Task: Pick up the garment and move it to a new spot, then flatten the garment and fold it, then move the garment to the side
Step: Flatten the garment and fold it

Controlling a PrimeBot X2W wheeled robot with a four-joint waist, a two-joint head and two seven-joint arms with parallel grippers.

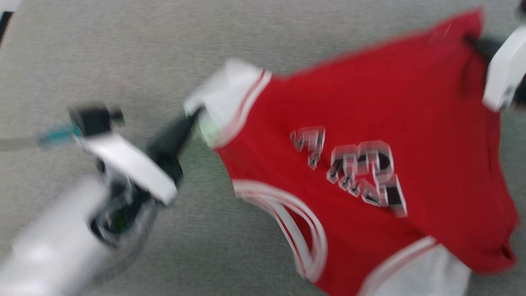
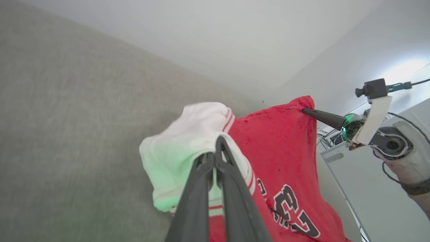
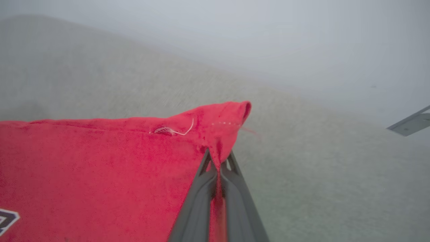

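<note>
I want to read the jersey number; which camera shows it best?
Left wrist view: the number is sharp there. Head view blurs it; right wrist view catches a sliver at its left edge.

The jersey (image 1: pixel 411 107) is red, its sleeves (image 1: pixel 226 94) white with thin red stripes at the seam, its neck trim (image 1: pixel 316 236) banded white and red. The 23 (image 2: pixel 295 215) is black, outlined white. A green glow tints 1 sleeve. The carpet (image 1: pixel 123 49) is flecked grey.
</note>
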